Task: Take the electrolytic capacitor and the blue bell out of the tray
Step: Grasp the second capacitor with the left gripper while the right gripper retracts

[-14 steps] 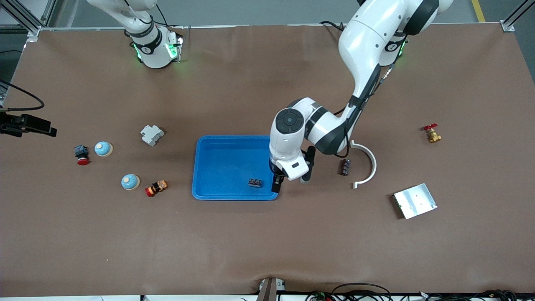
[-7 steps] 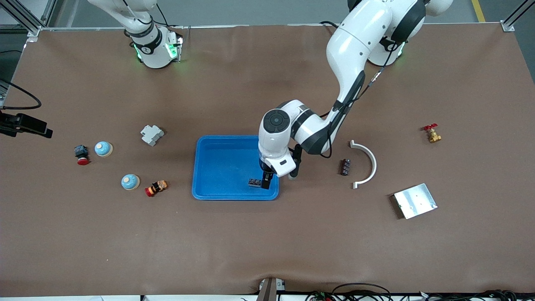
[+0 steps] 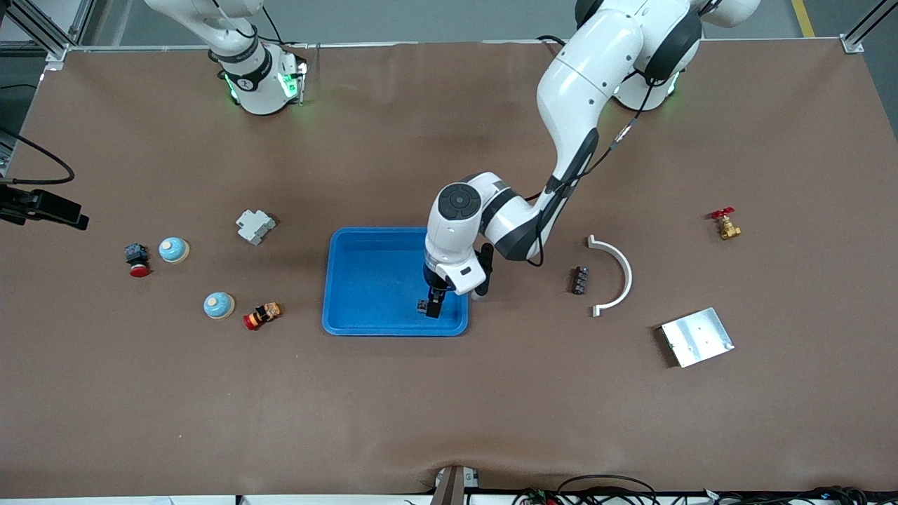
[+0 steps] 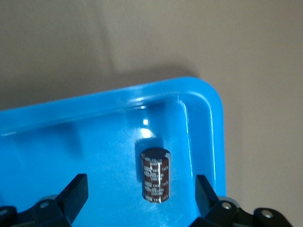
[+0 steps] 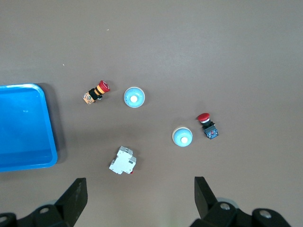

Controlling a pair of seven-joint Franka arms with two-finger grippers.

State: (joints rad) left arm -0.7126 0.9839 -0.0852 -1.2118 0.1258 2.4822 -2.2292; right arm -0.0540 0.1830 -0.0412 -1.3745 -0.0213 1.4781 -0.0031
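Note:
A dark brown capacitor (image 4: 156, 176) lies in the blue tray (image 3: 372, 273), near the corner nearest the front camera at the left arm's end. My left gripper (image 3: 434, 306) hangs open just above it, one finger on each side, and mostly hides it in the front view. In the left wrist view my left gripper (image 4: 141, 198) is empty. A second capacitor (image 3: 579, 280) lies on the table beside a white curved bracket (image 3: 619, 275). Two blue bells (image 3: 173, 250) (image 3: 219, 305) sit toward the right arm's end. My right gripper (image 5: 140, 194) is open, empty and high above them.
Near the bells (image 5: 134, 97) (image 5: 182, 137) are a white breaker (image 3: 255, 226), a red push button (image 3: 137, 259) and an orange-red stop switch (image 3: 262, 315). A metal plate (image 3: 697, 337) and a brass valve (image 3: 726, 224) lie toward the left arm's end.
My left arm has swung from the tray's edge in over the tray, and its open gripper now stands over the capacitor. The right arm and the objects have not moved.

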